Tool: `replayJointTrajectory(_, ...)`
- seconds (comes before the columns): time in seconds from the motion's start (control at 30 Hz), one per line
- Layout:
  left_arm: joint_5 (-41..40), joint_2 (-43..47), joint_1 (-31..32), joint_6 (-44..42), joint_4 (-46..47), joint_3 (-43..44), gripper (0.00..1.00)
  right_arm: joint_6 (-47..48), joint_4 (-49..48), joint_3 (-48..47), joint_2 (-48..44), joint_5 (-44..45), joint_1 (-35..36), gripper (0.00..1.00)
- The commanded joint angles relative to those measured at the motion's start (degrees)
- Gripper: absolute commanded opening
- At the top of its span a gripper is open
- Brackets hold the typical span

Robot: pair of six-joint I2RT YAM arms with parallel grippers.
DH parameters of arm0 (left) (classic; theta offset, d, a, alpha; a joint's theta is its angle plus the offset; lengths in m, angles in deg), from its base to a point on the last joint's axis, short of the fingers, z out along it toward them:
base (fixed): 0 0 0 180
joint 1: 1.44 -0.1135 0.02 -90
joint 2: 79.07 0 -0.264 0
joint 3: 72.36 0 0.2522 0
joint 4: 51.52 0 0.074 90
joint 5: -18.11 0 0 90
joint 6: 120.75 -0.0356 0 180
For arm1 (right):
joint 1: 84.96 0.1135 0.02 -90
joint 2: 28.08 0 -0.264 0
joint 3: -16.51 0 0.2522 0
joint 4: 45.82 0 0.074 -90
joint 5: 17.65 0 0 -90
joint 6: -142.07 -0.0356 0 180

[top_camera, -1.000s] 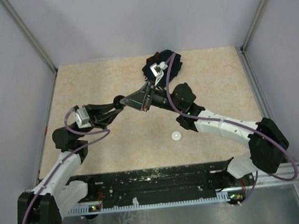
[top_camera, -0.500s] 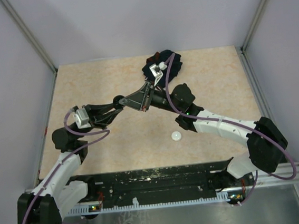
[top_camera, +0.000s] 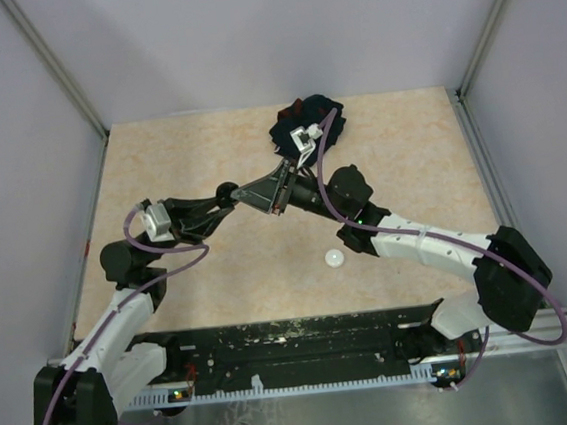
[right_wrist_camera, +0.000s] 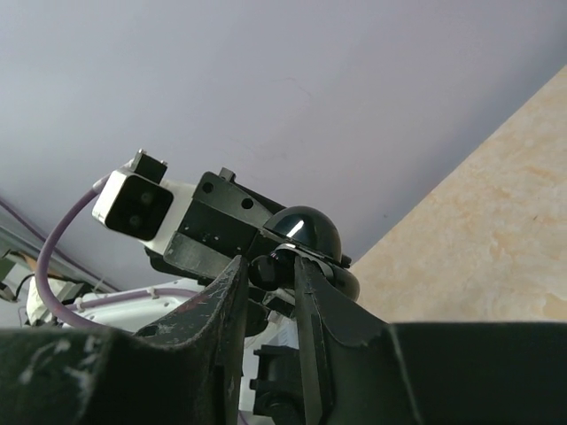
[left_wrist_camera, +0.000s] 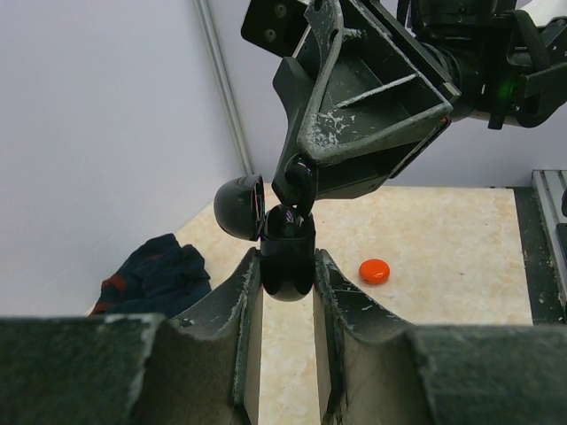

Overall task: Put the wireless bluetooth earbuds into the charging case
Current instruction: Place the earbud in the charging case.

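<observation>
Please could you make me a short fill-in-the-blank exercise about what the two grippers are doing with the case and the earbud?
1. The left gripper grips a black charging case whose lid is ____.
2. The right gripper holds a black earbud just ____ the case's opening.
3. The small disc lying on the table is ____ in colour.
Missing words: open; above; white.

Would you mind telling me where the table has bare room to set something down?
Bare tabletop lies far left, between the side rail and the navy cloth, and far right, past the cloth. It is crowded mid-table, where the left gripper clamps the black charging case under the right gripper, near the white puck.
</observation>
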State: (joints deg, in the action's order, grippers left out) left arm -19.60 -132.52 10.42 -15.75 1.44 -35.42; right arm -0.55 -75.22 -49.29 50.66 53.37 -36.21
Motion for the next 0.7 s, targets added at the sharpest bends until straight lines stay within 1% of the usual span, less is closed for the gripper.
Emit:
replayJointTrajectory(0.0, -0.74, 1.1, -0.17, -0.41, 3.76, 0.45, 0.0, 2.29, 2.61, 0.66, -1.31, 1.66, 0.35, 0.27)
replayJointTrajectory(0.27, -0.41, 1.15, -0.17, -0.29, 3.99, 0.48, 0.0, 2.67, 5.1, -0.02, -1.57, 2.99, 0.33, 0.27)
replayJointTrajectory(0.57, 0.55, 0.51, -0.17, 0.43, 4.43, 0.79, 0.0, 5.22, 9.06, -2.02, -2.22, 4.67, 0.29, 0.27)
replayJointTrajectory(0.67, 0.76, 0.35, -0.15, 0.7, 4.47, 0.84, 0.0, 6.89, 10.42, -2.89, -2.73, 5.37, 0.34, 0.29)
